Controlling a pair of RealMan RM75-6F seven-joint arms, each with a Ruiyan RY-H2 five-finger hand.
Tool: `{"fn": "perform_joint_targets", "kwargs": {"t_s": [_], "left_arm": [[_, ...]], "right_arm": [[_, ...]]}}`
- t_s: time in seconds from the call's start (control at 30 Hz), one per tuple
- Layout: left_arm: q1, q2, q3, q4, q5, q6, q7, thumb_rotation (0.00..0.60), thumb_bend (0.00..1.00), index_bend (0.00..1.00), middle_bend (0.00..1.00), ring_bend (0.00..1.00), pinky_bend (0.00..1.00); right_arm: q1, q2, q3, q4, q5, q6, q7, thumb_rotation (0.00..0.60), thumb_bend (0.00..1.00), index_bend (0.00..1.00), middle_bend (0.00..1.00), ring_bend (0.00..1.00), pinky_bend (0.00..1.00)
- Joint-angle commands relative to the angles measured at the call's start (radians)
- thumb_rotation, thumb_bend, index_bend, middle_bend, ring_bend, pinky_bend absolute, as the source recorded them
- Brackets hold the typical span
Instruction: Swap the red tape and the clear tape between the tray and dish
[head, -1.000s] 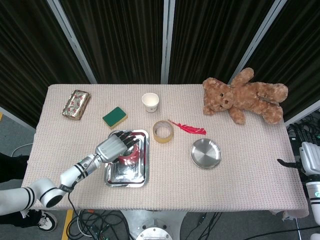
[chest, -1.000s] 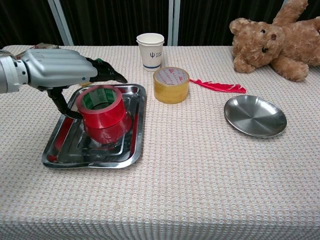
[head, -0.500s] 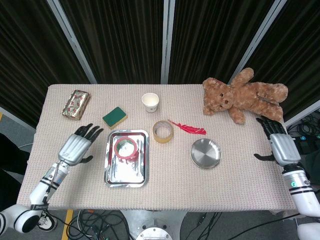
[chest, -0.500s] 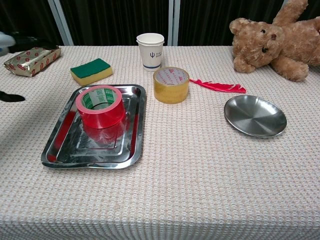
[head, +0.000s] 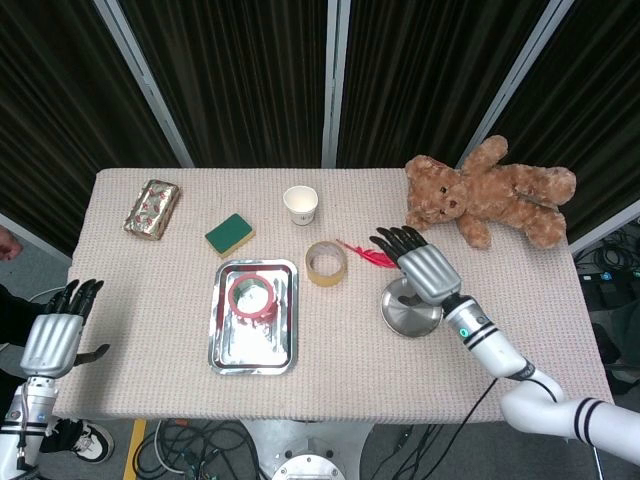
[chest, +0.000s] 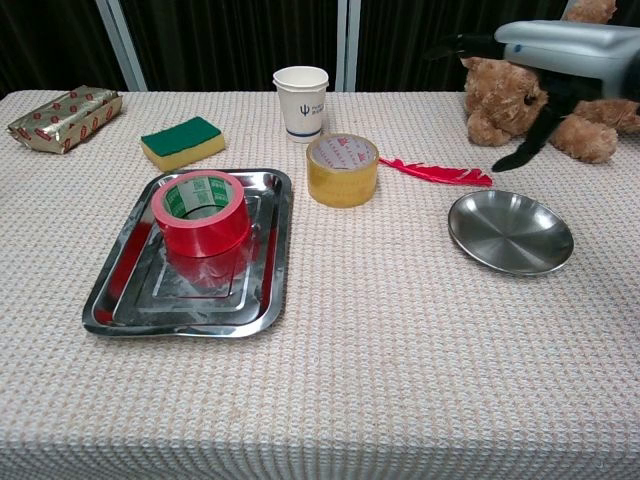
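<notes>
The right hand hovered above the dish, fingers spread and holding nothing. The left hand hung off the table's left edge, fingers apart, also without a load. The red tape sat in the tray; the clear tape stood on the table between tray and dish.

Glossy metal tray, shiny metal dish, rough woven tablecloth

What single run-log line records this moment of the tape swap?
red tape: in tray | clear tape: on table | dish: empty | right hand: open above dish | left hand: open, off table
</notes>
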Motion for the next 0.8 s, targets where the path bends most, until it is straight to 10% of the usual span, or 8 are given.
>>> {"fn": "perform_joint_targets", "kwargs": {"t_s": [0.03, 0.8], "left_arm": [[0.020, -0.006, -0.004, 0.004, 0.010, 0.014, -0.012, 0.600, 0.10, 0.03, 0.06, 0.00, 0.16], [0.118, 0.002, -0.047, 0.054, 0.032, 0.003, -0.083, 0.600, 0.10, 0.03, 0.06, 0.00, 0.15]], "right_arm": [[0.076, -0.082, 0.030, 0.068, 0.085, -0.071, -0.070, 0.600, 0.00, 0.00, 0.00, 0.00, 0.00], [0.368, -0.355, 0.043, 0.372, 0.401, -0.278, -0.187, 0.600, 0.00, 0.00, 0.00, 0.00, 0.00]]}}
